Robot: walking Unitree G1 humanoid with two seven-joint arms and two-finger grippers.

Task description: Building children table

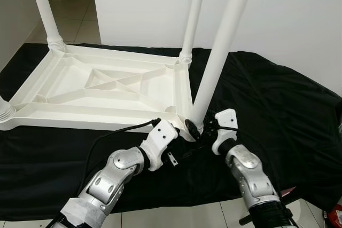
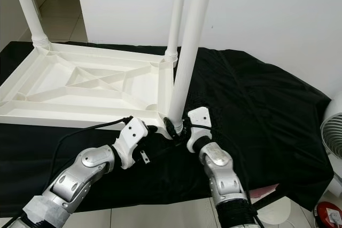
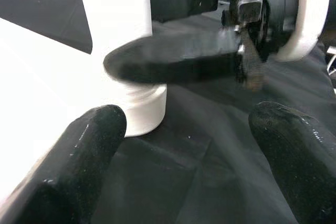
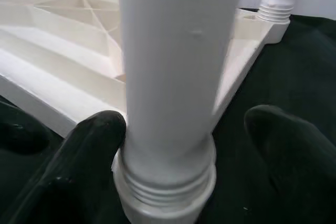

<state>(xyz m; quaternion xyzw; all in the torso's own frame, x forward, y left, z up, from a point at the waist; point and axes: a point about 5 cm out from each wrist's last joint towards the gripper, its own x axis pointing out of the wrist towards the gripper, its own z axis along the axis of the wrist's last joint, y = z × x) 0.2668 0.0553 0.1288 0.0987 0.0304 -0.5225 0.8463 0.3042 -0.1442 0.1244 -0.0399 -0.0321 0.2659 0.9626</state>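
A: Where's the task's thing, and how far along?

B: White plastic children's table (image 1: 107, 86), upside down on a black cloth (image 1: 278, 110) spread over a work table. Ribbed underside facing up. Far-left leg (image 1: 45, 9) and far-right leg (image 1: 193, 17) standing upright in their corner sockets. At the near-left corner, just a threaded collar (image 1: 4, 111) at the frame edge; leg above it cut off, can't confirm. Fourth leg (image 1: 222, 52) at the near-right corner, leaning a little, threaded base at the socket.

A: Seated or not?

B: Threads visible above the collar in the right wrist view, so prob. not screwed fully home. Judged: nearly done; left to do is tightening that leg, then flipping the table upright.

A: Hands?

B: Right hand (image 4: 184, 150) spread around the leg's base, one finger touching it, the other apart: loose, not clamped. Left hand (image 3: 189, 145) unclenched, grasping nothing, just beside the same corner, facing the right hand.

A: Any containers?

B: None seen. Only the corner sockets, w/ legs in them. White wall (image 1: 288, 20) behind; a fan (image 2: 332, 134) at the right edge.
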